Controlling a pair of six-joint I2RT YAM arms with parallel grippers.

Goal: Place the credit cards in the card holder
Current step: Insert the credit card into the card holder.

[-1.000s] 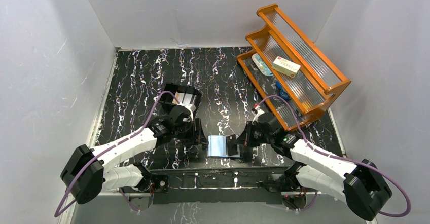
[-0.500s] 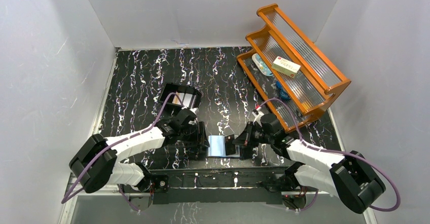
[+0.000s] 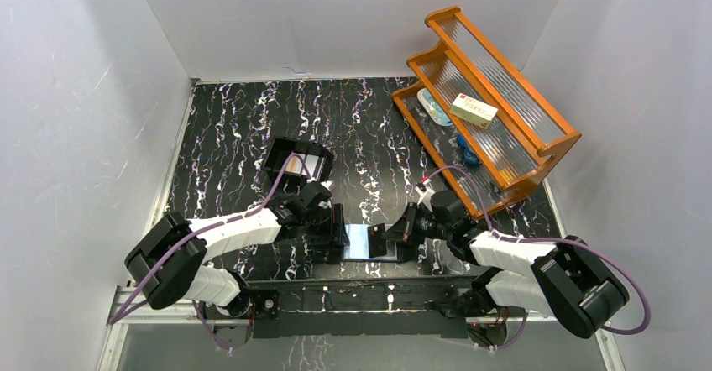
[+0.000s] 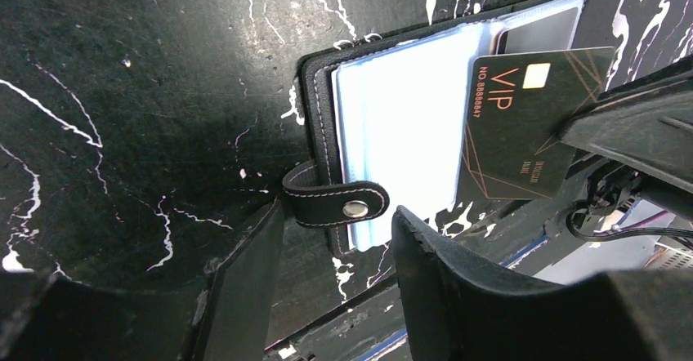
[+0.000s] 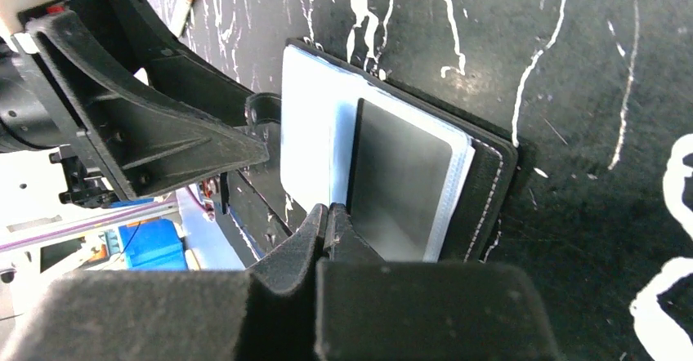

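The black card holder (image 3: 359, 242) lies open and flat at the table's (image 3: 227, 128) near edge, pale blue sleeves up, its snap tab (image 4: 337, 203) sticking out to the left. A black VIP card (image 4: 523, 124) with copper lettering sits tilted over the right-hand sleeves, above a dark card (image 4: 541, 31) tucked in a sleeve.

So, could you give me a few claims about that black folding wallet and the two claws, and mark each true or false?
1. The black folding card holder lies open on the dark marbled table. True.
2. The right gripper holds nothing. False: it is shut on a black plastic card marked VIP, held over the card holder.
3. A cream-and-red carton sits on the orange-framed rack. True.
4. The left gripper is clamped tight on the card. False: its jaws stand apart, on either side of the card holder's snap tab.
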